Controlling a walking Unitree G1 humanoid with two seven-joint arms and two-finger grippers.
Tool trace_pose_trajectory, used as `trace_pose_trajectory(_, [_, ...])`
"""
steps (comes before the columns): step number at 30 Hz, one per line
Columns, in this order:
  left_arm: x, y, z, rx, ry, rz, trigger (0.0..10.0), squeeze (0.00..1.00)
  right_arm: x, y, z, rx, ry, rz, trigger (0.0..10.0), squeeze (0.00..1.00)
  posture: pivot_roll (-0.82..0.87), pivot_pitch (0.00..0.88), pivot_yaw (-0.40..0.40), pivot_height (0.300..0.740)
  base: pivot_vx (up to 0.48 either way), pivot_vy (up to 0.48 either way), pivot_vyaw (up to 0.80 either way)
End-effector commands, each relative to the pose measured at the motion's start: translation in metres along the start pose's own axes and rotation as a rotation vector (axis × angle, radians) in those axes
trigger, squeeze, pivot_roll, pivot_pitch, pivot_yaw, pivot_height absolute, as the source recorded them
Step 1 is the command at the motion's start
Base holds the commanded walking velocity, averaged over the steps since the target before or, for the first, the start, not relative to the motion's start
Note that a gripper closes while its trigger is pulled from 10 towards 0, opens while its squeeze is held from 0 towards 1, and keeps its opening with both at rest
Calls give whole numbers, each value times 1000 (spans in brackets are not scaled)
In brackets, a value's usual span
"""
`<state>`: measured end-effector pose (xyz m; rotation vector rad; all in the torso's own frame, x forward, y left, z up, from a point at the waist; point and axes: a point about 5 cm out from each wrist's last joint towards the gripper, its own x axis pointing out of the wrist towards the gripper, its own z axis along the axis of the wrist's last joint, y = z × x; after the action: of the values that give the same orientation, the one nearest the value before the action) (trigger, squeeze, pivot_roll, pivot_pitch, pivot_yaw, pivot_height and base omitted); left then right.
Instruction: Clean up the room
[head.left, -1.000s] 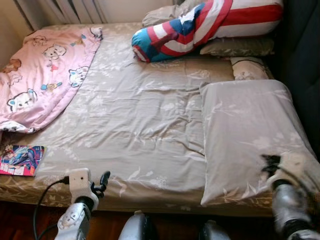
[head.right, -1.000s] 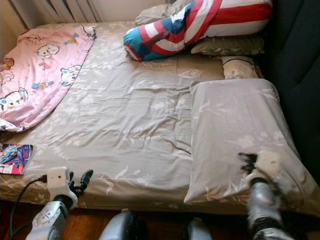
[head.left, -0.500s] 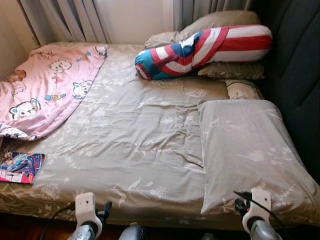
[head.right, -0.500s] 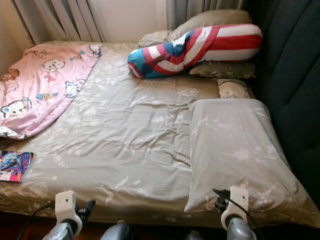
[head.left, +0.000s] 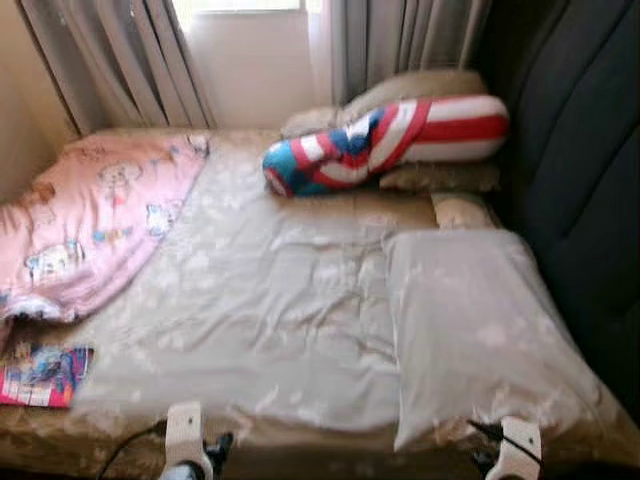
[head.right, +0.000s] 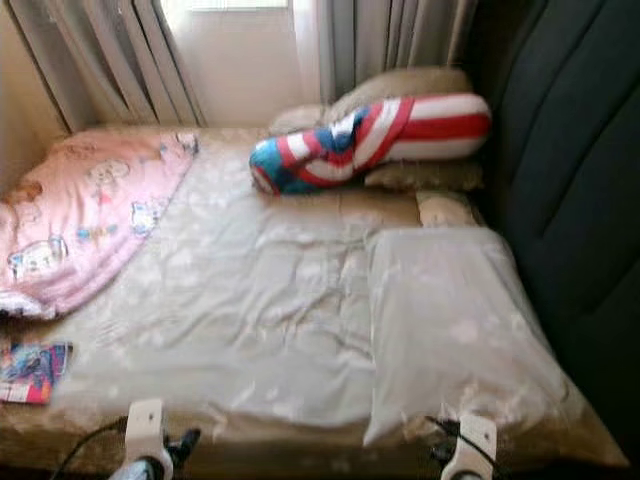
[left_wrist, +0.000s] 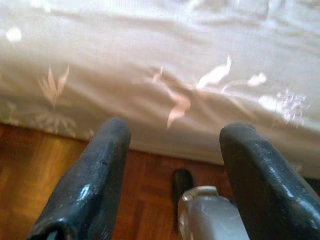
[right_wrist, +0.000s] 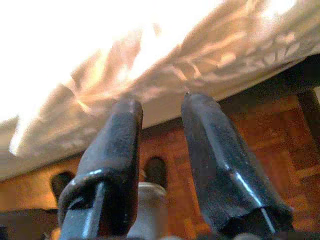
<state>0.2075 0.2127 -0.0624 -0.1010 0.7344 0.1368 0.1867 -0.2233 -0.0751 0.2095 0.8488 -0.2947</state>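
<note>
The right gripper (right_wrist: 162, 107) points its two black fingers (right_wrist: 112, 155) toward the hanging edge of a leaf-patterned beige bed cover (right_wrist: 200, 60), the jaws set a small gap apart with nothing between them. Reddish wooden floor (right_wrist: 280, 150) lies beneath, and the cover's upper part glares white in strong light.

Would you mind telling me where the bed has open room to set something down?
The middle of the bed lies bare, between the pink blanket and the flat grey pillow. The head end is crowded with the striped bolster and stacked pillows; a magazine occupies the near left corner.
</note>
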Motion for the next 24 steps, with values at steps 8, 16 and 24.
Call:
trace_pose_trajectory(8, [-5, 8, -20, 15, 97, 26, 10000, 0, -3, 6, -15, 15, 44, 5, 10000, 0, -23, 0, 39, 740, 0, 0, 0])
trace_pose_trajectory(16, [-11, 19, -32, 27, 152, 42, 10000, 0, -3, 9, -15, -57, 40, 40, 10000, 0, -32, 0, 45, 740, 0, 278, 350])
trace_pose_trajectory(24, [-15, 31, -35, 32, 173, 55, 10000, 0, -3, 9, -17, -48, 49, 39, 10000, 0, -32, 0, 49, 740, 0, 326, 596])
